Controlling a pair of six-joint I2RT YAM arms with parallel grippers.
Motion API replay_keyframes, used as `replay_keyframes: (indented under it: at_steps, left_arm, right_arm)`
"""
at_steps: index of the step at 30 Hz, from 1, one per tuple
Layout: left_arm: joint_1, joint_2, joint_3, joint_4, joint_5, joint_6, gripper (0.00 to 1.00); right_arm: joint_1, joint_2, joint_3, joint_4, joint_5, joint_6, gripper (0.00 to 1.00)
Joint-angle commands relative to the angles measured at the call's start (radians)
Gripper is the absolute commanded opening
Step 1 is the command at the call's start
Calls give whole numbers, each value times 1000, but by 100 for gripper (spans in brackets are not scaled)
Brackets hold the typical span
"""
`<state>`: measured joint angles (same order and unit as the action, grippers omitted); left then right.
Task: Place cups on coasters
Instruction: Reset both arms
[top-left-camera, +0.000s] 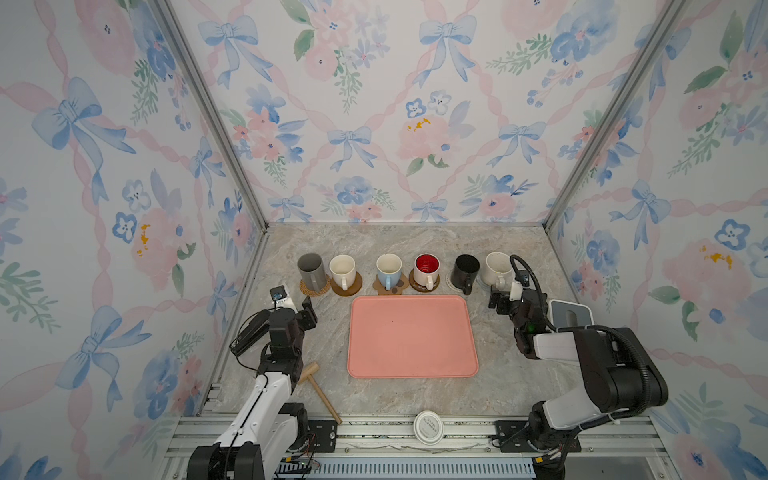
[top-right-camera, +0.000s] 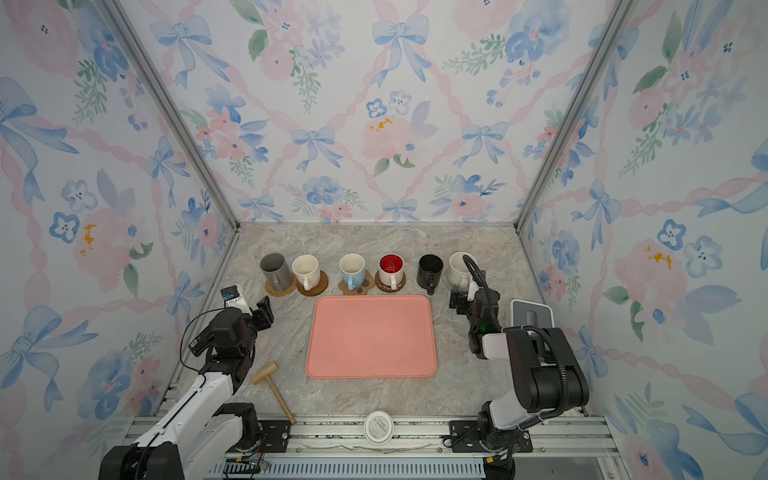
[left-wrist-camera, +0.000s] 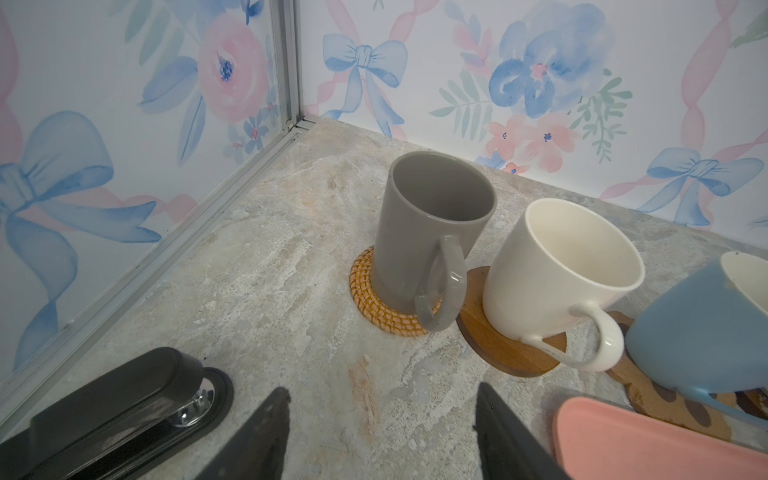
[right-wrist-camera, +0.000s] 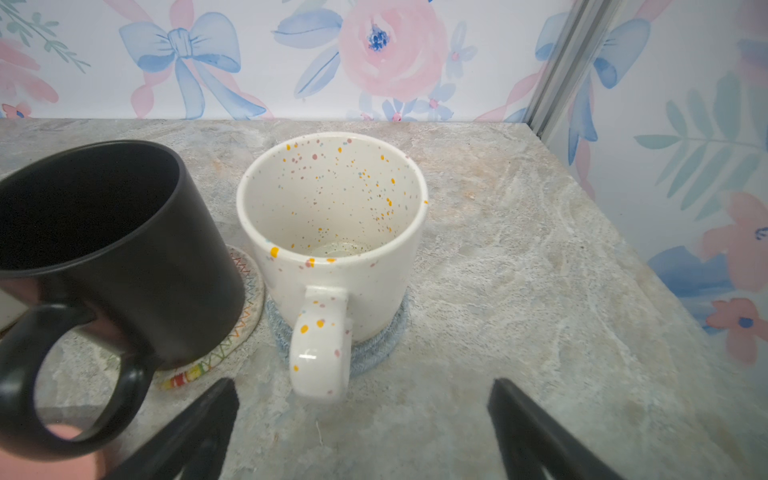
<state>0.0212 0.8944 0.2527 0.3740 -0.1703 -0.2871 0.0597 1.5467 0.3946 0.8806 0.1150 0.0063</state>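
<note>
Cups: all six are seen upright in one row behind the pink tray (top-left-camera: 411, 336), each on a coaster; the task is judged done or nearly done.
Risk, grey cup (left-wrist-camera: 432, 224): seated off-centre on the rattan coaster (left-wrist-camera: 365, 291), with its handle turned toward the left gripper (left-wrist-camera: 382, 388). It could be knocked off by a forward move.
Risk, cream-white cup (left-wrist-camera: 557, 270): packed between the grey cup and the light blue cup (left-wrist-camera: 698, 332), with its wooden round (left-wrist-camera: 498, 349) just beside the rattan coaster. A shove to one cup could be passed along the row.
Risk, black cup (right-wrist-camera: 116, 249): set off-centre on the cream woven coaster (right-wrist-camera: 249, 299), handle near the right gripper (right-wrist-camera: 363, 381). It could be clipped by a sideways swing.
Risk, speckled cup (right-wrist-camera: 332, 232): its handle is pointed at the right gripper, just ahead of the jaws. The cup could be turned or dragged off the grey-blue coaster (right-wrist-camera: 382, 345) if the arm is advanced.
Left gripper: partly opened, nothing held or touched, over bare desk (left-wrist-camera: 291, 291), short of the grey cup.
Right gripper: opened wide, empty, no contact seen.
</note>
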Motion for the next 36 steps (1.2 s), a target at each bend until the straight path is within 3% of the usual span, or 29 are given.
replay_keyframes:
  at_steps: [1,24,36]
  left_arm:
    - [10,12,-3,32,15,23,67]
    - [43,73,-13,108,47,38,67]
    - [109,227,-20,294,132,77,68]
  right_arm:
    - [-5,4,-5,37,-9,-12,97]
    - [-5,4,-5,37,-9,-12,97]
    - [-5,4,-5,37,-9,-12,97]
